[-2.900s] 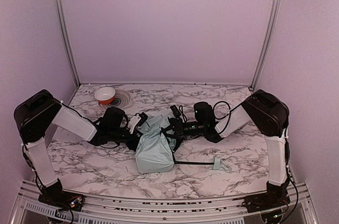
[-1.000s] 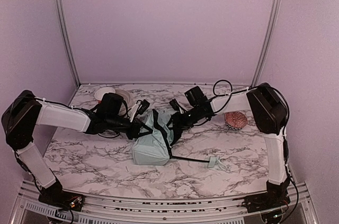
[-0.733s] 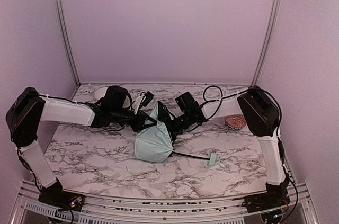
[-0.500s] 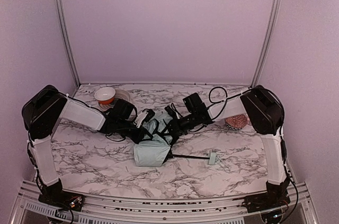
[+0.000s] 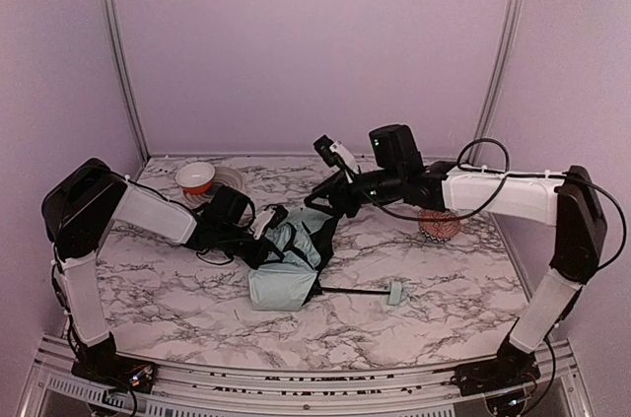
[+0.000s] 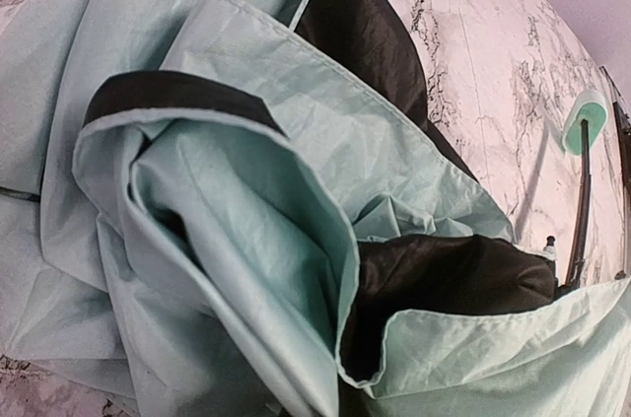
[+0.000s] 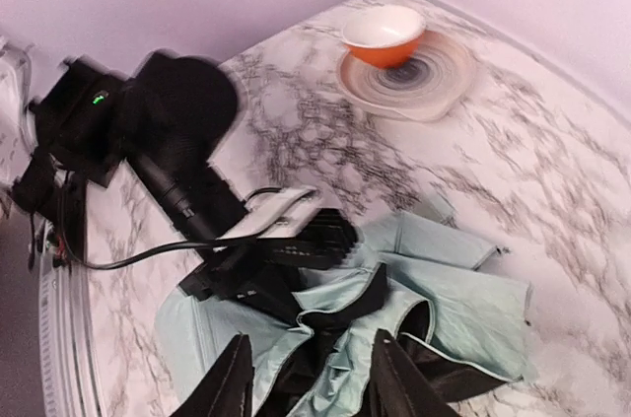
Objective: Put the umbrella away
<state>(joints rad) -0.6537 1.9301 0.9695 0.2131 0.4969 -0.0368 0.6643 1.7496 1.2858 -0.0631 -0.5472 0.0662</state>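
The umbrella [image 5: 286,269] lies crumpled mid-table, a pale mint canopy [image 6: 246,200] with dark lining showing in its folds. Its black shaft [image 5: 355,290] runs right to the small green handle [image 5: 396,292]. My left gripper [image 5: 266,238] is low at the canopy's left edge, shut with fabric bunched at its tip. The left wrist view shows mostly cloth, no fingers. In the right wrist view the left gripper [image 7: 296,244] reaches into the folds [image 7: 444,289]. My right gripper [image 7: 315,382] hangs above the canopy [image 5: 325,202], jaws apart, nothing between them.
An orange-and-white bowl [image 5: 195,176] sits on a round plate [image 5: 229,183] at the back left. A pink patterned lump [image 5: 439,223] lies at the right, under my right forearm. Side walls stand close to both arms.
My right arm has lifted up and back off the canopy, its jaws apart. The left gripper came down from its raised hold, and the canopy now lies flatter on the table.
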